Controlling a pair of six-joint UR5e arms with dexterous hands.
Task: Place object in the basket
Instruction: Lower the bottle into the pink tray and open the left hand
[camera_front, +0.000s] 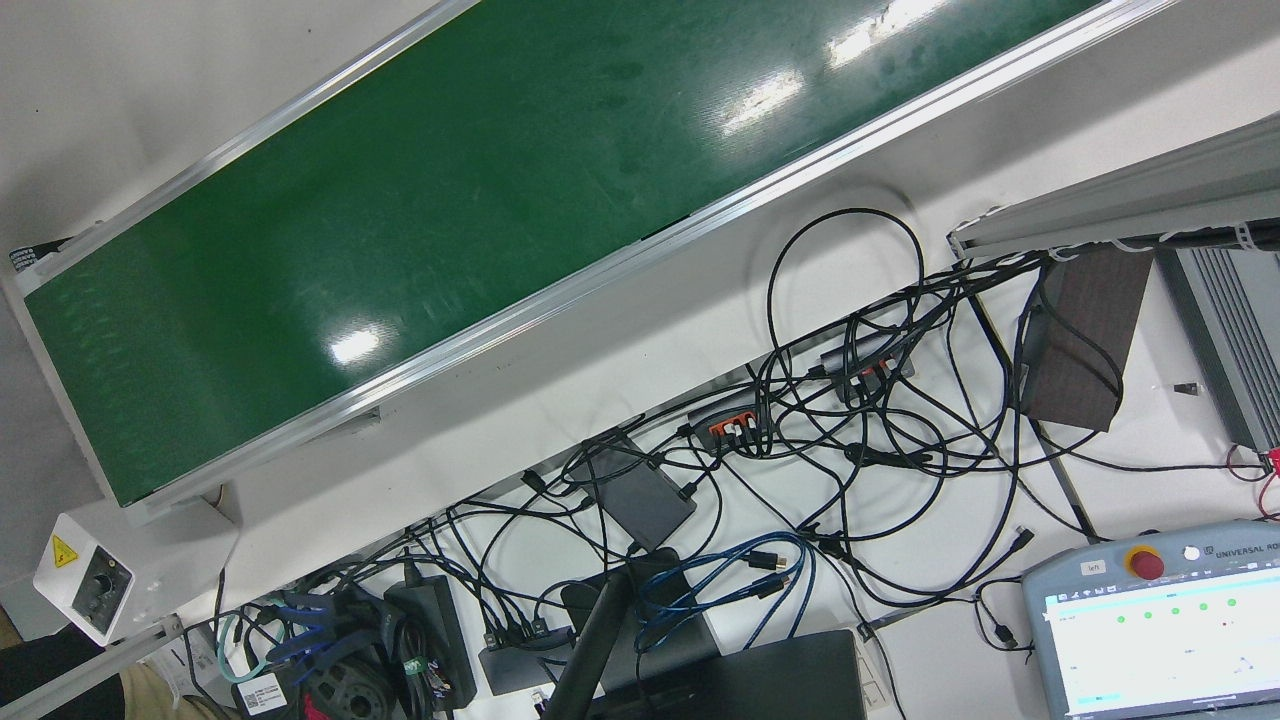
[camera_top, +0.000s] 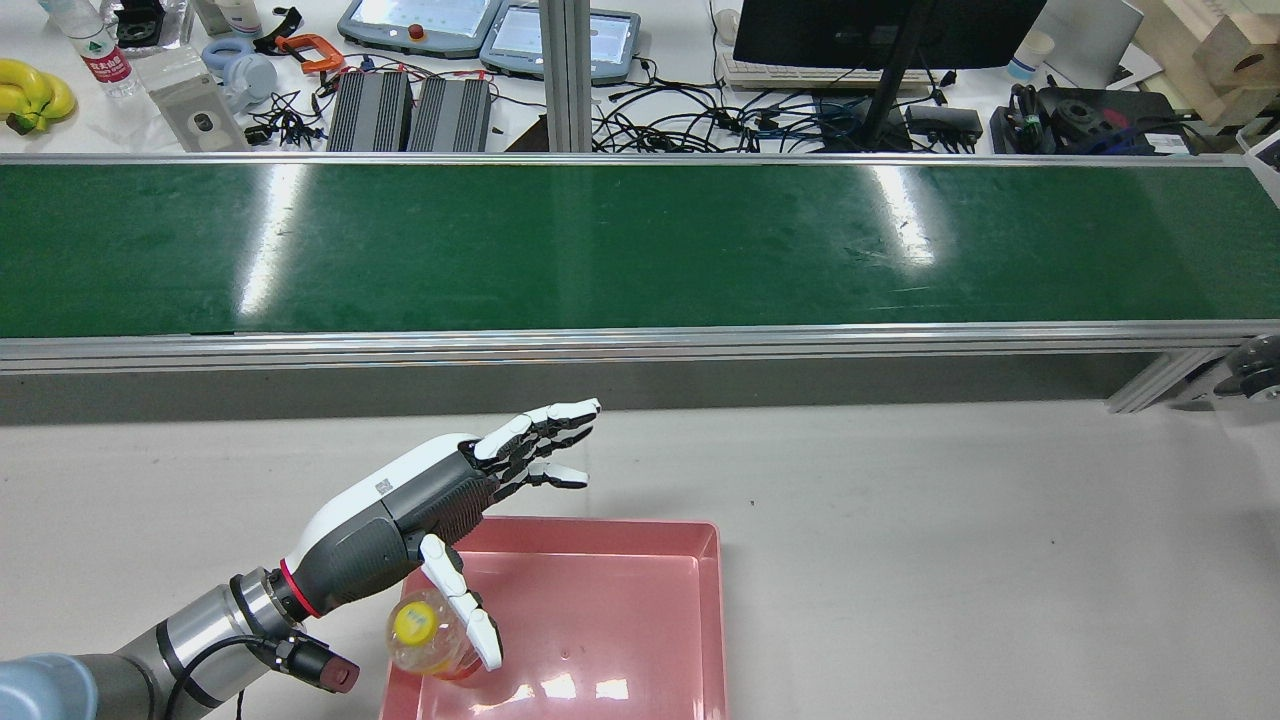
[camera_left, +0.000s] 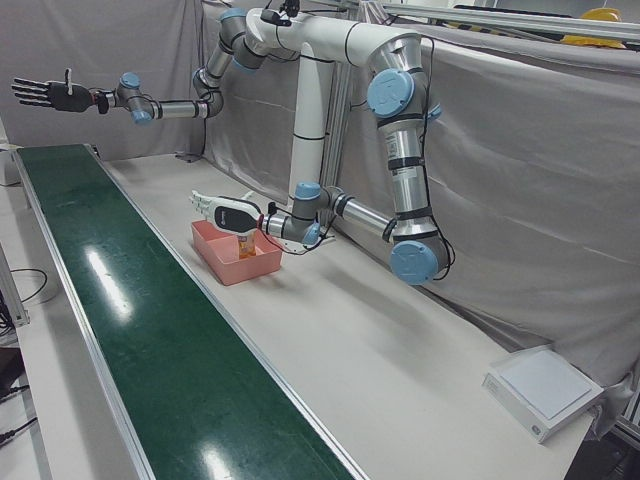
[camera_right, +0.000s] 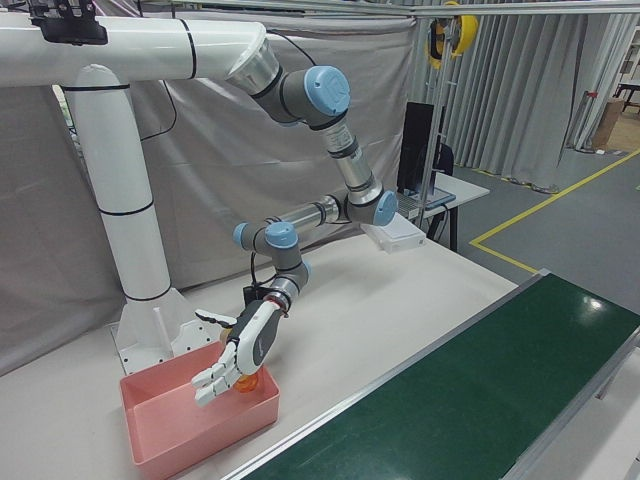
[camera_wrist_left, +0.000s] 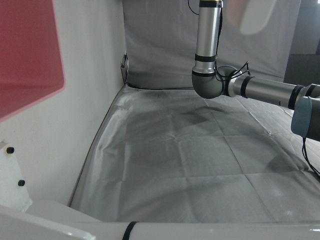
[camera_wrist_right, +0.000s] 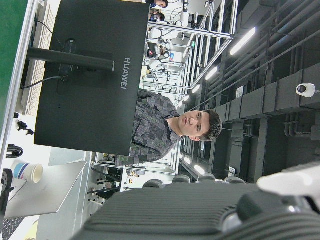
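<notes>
- Bottle (camera_top: 432, 640) with a yellow cap stood upright inside the pink basket (camera_top: 640, 560), in the corner nearest the left arm, with orange liquid showing low in it.
- Left hand (camera_top: 440, 500) hovered over that same corner of the basket, palm turned sideways, its fingers (camera_top: 545, 420) spread apart and stretched toward the green belt (camera_top: 640, 245); the thumb (camera_top: 465, 600) hung down in front of the bottle, and whether it touched could not be told. Nothing was clamped in it.
- Basket sat on the grey surface (camera_top: 950, 560), between the robot and the belt, near the belt's metal rail.
- Right hand (camera_left: 45, 94) was raised high, well away from the basket and beyond the far end of the belt in the left-front view, fingers apart and holding nothing.
- Belt carried nothing in the rear view.
- Past the belt from the basket, a desk held tangled black cables (camera_top: 720, 120), a black monitor (camera_top: 880, 30) and two grey tablets (camera_top: 420, 22).
- A person showed behind the monitor in the right hand view.
</notes>
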